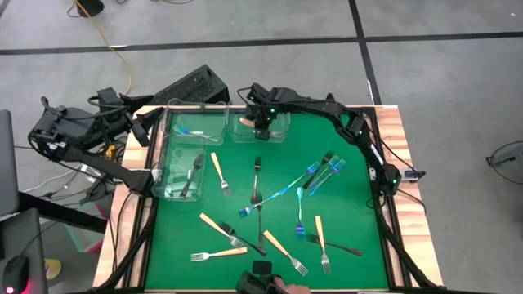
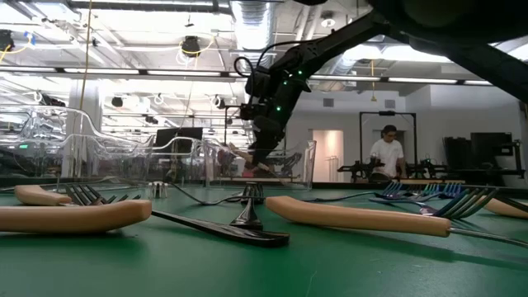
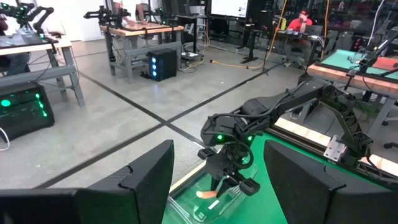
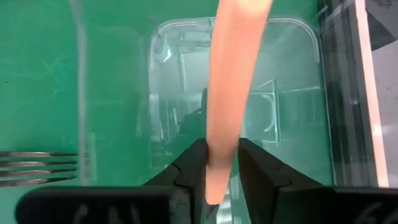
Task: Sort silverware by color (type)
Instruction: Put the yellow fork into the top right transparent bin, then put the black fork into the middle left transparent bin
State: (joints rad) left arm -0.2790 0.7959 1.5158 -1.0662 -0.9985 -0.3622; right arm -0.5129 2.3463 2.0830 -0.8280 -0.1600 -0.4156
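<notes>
Tan plastic shows between the fingers of the right gripper (image 4: 221, 163), which is clamped on the handle of a tan-handled fork (image 4: 235, 81) and holds it over the clear bin (image 1: 263, 129) at the far edge of the green mat (image 1: 359, 204), near the middle. That bin looks otherwise empty (glare makes this hard to confirm). The neighbouring far-left bin (image 1: 198, 122) has a blue-iridescent fork (image 1: 189, 131) in it, and the bin at the left edge (image 1: 181, 167) holds a dark fork (image 1: 193, 175).

Sorting looks barely begun: most of the forks (image 1: 278, 216) lie scattered on the mat, tan, blue and dark ones mixed and some crossing each other.

Off the far-left corner the left gripper (image 3: 217, 186) waits with its fingers partly open, carrying nothing.

No brand, label or writing is readable anywhere.
</notes>
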